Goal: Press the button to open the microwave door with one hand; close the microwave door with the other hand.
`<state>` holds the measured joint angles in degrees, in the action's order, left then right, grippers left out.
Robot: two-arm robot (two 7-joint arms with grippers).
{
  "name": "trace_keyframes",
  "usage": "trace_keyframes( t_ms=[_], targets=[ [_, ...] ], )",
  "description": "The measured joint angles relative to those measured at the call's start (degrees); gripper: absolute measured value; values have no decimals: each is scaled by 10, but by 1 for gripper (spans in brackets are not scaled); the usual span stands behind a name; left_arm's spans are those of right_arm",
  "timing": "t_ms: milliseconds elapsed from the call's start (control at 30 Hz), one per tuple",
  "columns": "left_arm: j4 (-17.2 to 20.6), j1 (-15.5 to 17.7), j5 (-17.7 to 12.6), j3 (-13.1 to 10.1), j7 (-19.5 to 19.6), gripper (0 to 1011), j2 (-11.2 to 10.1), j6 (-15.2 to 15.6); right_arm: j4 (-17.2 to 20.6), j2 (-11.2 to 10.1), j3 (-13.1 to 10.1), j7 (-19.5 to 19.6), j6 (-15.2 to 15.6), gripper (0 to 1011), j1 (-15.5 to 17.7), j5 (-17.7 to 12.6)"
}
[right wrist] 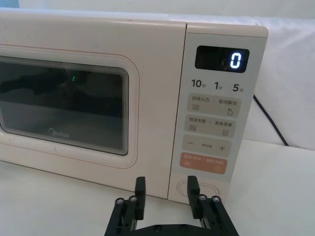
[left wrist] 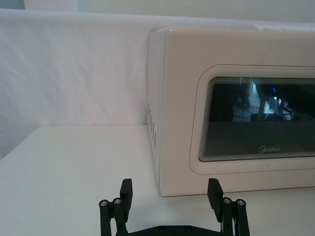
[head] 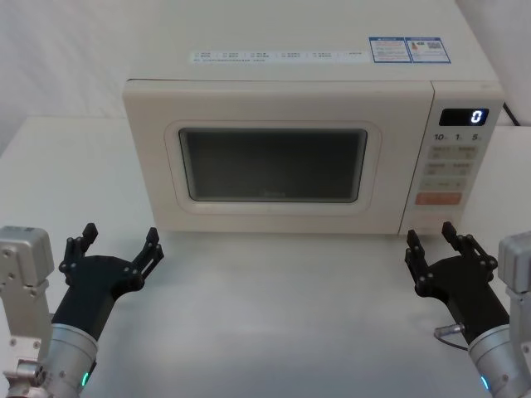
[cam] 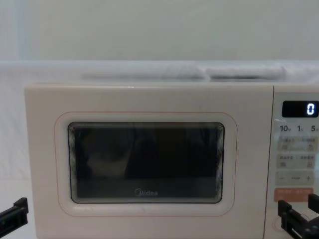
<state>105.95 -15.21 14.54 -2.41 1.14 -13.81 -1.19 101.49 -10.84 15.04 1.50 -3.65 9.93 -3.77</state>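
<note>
— The surface (head: 274,315) is a smooth white tabletop, and the biggest thing on it is that boxy cream microwave (head: 311,83), set square toward the robot.

— Is it shut?

— Yes. Its large cream door with the dark rounded window (head: 274,162) sits flush with the front, and a grey "Midea" logo (cam: 147,192) shows low on the glass. To the right of the door is the control panel: a black display showing a white "0" (right wrist: 235,60) at the top, pale labelled keys below it, then an orange rectangular key (right wrist: 204,162).

— And the door button?

— Lowest on the panel, a wide cream pill-shaped button (right wrist: 212,188) without markings, just under the orange key.

— Where are the arms?

— Both low, in front of the oven, touching nothing. The matte black left tool (head: 118,242) hovers over the tabletop before the door's left corner, jaws spread wide and empty. From its wrist you see its two fingertips (left wrist: 126,191) framing the oven's lower left corner.

— The right one?

— That black right tool (head: 433,239) hangs just in front of the panel's bottom edge, jaws also parted with nothing between them. In the right wrist view one fingertip (right wrist: 193,186) overlaps the pill button's left end; I can't tell whether it touches.
</note>
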Motion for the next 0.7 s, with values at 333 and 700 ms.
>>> trace_keyframes(
  t_ms=[333,700],
  targets=[
    [0,0,0,0,0,1001,0,0,0,0,0,0,0,242,0,0],
    [0,0,0,0,0,1001,0,0,0,0,0,0,0,0,0,0]
  ],
)
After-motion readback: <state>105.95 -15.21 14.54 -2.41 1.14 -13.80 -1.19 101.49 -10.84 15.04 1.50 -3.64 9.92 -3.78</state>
